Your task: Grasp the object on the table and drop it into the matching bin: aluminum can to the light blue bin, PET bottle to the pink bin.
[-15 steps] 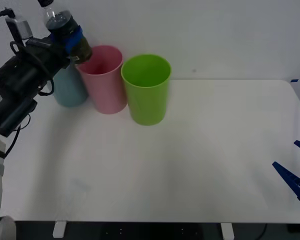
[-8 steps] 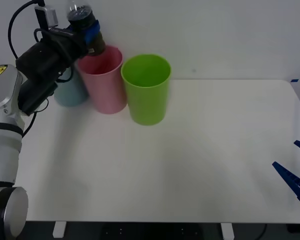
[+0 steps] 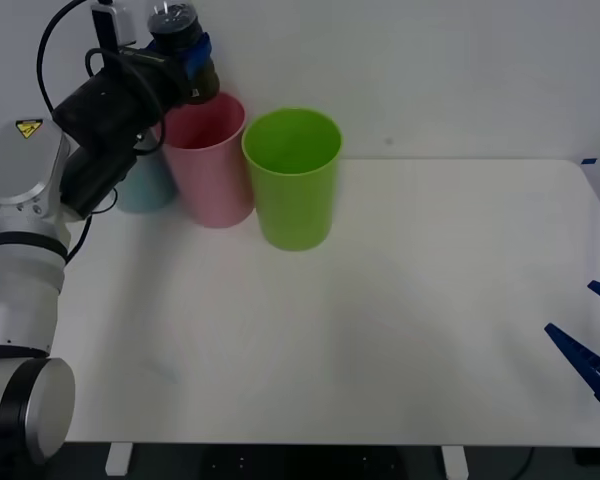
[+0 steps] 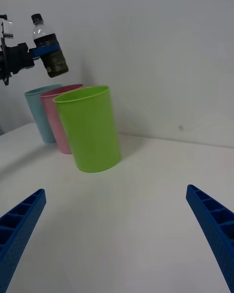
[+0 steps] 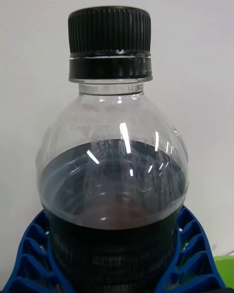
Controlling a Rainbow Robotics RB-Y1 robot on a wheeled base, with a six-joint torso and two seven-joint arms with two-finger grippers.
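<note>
Left tool (image 3: pixel 185 62) moved rightward, pinching PET bottle (image 3: pixel 177 40) above pink bin (image 3: pixel 208 160) rim; right tool (image 4: pixel 117 234) spread, parked.

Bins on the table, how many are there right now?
3, in a row at the table's back left: light blue bin outermost, partly behind the left arm, pink bin in the middle, green bin rightmost.

White table (image 3: pixel 400 330), light blue bin (image 3: pixel 145 185), pink bin (image 3: pixel 210 160), green bin (image 3: pixel 293 180)
</note>
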